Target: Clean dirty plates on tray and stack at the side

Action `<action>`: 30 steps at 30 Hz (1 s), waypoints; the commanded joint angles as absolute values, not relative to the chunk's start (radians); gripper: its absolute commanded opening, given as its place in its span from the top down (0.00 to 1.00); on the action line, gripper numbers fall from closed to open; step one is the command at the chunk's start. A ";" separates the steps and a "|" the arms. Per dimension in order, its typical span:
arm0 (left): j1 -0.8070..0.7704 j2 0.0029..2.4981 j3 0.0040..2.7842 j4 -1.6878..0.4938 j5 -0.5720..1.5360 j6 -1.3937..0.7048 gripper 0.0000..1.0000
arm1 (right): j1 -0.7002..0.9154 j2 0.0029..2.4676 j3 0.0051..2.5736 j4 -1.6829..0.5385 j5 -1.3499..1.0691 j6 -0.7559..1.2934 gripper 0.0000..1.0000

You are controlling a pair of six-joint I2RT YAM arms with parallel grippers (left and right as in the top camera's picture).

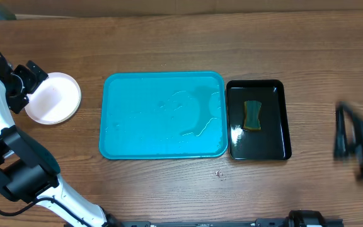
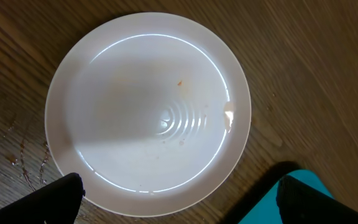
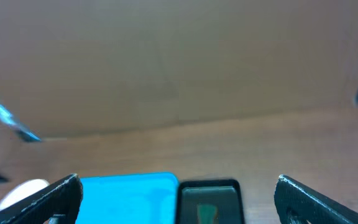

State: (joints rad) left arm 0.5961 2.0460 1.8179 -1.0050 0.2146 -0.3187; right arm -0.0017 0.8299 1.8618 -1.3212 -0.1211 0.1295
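Note:
A white plate (image 1: 55, 98) lies on the table left of the teal tray (image 1: 162, 145); whether other plates lie under it I cannot tell. In the left wrist view the plate (image 2: 148, 112) shows curved light reflections and tiny orange specks. My left gripper (image 1: 25, 79) is open and empty at the plate's left edge, its fingers (image 2: 179, 199) wide apart above the near rim. The tray holds no plates, only water streaks. My right gripper (image 1: 351, 142) is blurred at the far right, open and empty (image 3: 178, 202), with the tray (image 3: 129, 196) ahead.
A glossy black tray (image 1: 258, 142) stands right of the teal tray and holds a green-and-yellow sponge (image 1: 252, 116). It also shows in the right wrist view (image 3: 210, 199). Water drops lie on the wood left of the plate (image 2: 17, 155).

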 commanded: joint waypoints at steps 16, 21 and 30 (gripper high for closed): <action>0.600 2.042 1.811 -1.005 0.229 -0.315 0.00 | 0.056 0.138 1.526 -1.355 -0.041 0.118 0.00; 0.600 2.042 1.811 -1.005 0.229 -0.315 0.00 | 0.055 0.033 1.215 -1.066 -0.035 0.118 0.00; 0.600 2.042 1.811 -1.005 0.229 -0.315 0.00 | 0.050 0.017 0.623 -0.179 -0.039 0.119 0.00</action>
